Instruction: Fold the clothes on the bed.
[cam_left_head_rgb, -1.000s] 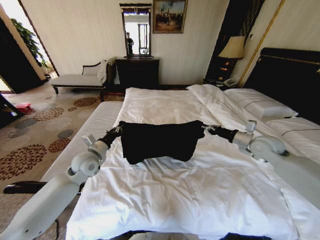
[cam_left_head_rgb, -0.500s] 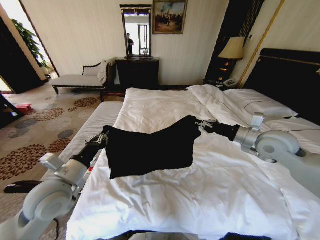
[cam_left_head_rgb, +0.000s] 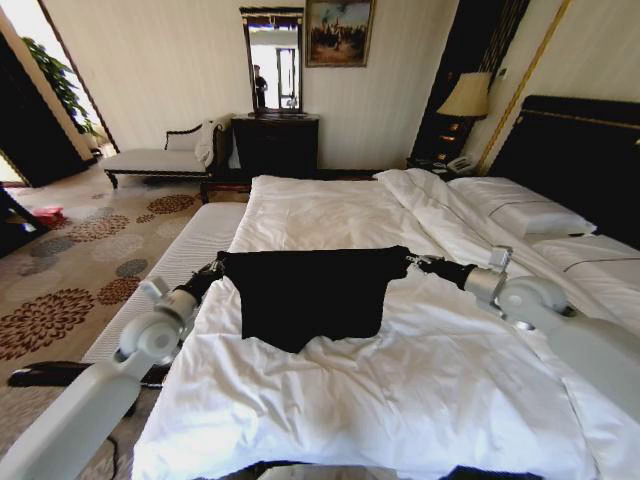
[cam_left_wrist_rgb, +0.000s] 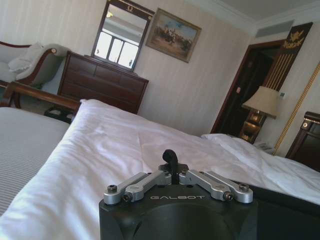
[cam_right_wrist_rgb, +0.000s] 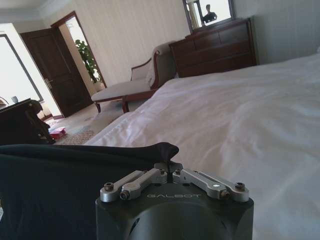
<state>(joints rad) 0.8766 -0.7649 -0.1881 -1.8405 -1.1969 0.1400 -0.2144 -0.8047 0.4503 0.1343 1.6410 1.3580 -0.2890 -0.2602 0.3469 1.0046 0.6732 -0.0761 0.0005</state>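
**Inspector:** Black T-shirt (cam_left_head_rgb: 312, 292) hangs stretched between both grippers above the middle of the bed (cam_left_head_rgb: 420, 400), lower hem resting on the duvet.

**Clerk:** Jaws?

**Inspector:** Left gripper (cam_left_head_rgb: 218, 266) and right gripper (cam_left_head_rgb: 410, 262) each clamped on an upper corner.

**Clerk:** Handling?

**Inspector:** Judged light, limp, sagging between holds. Corner and seam grips suit it best; mid-cloth would bunch.

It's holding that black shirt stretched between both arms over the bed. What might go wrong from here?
Each gripper pinches just a small corner of the black T-shirt: the left gripper at one end, the right gripper at the other. Soft fabric might slip out of either pinch. The lower hem hangs unevenly over the white duvet, so it may land skewed or bunched. The left gripper sits close to the bed's edge, so a dropped corner could slide off that side.
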